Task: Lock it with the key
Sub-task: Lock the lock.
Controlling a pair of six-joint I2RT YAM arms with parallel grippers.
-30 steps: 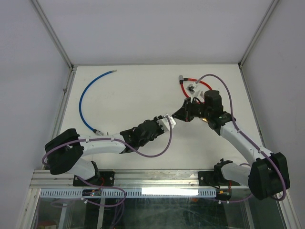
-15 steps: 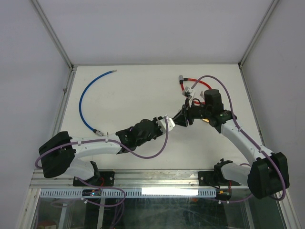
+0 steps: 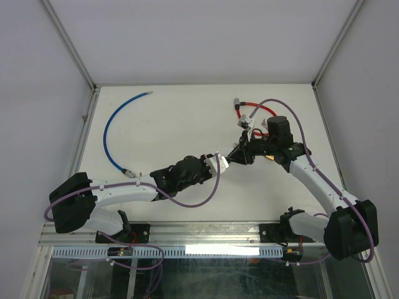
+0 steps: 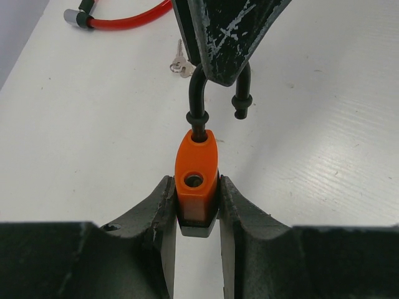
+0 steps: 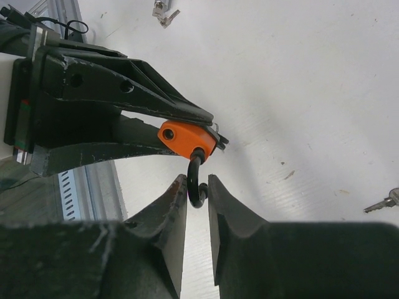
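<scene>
From the top camera, the left gripper (image 3: 219, 163) and the right gripper (image 3: 239, 156) meet nose to nose over the middle of the table (image 3: 174, 118), and what sits between them is too small to read. This view alone gives the layout: the red cable (image 3: 250, 107) lies beyond the right arm and the blue cable (image 3: 111, 134) well off to the left. The left wrist camera shows the left gripper clamped on the orange padlock (image 4: 197, 177), held off the table. Its black shackle (image 4: 197, 104) is open, one leg seated and the other free. A key (image 4: 179, 63) lies loose near the red cable, in nobody's grasp. The right wrist camera shows what a dark finger hides in that view: the right gripper has its narrow jaws part open around the shackle's bend, not yet pinching it. Several things could go wrong from here (all my reading). If the free leg is not lined up with its hole, a push could jam it or twist the body in the left's grip. The thin round bar could slip from the pads as they close. Fetching the key means one gripper leaving the padlock
</scene>
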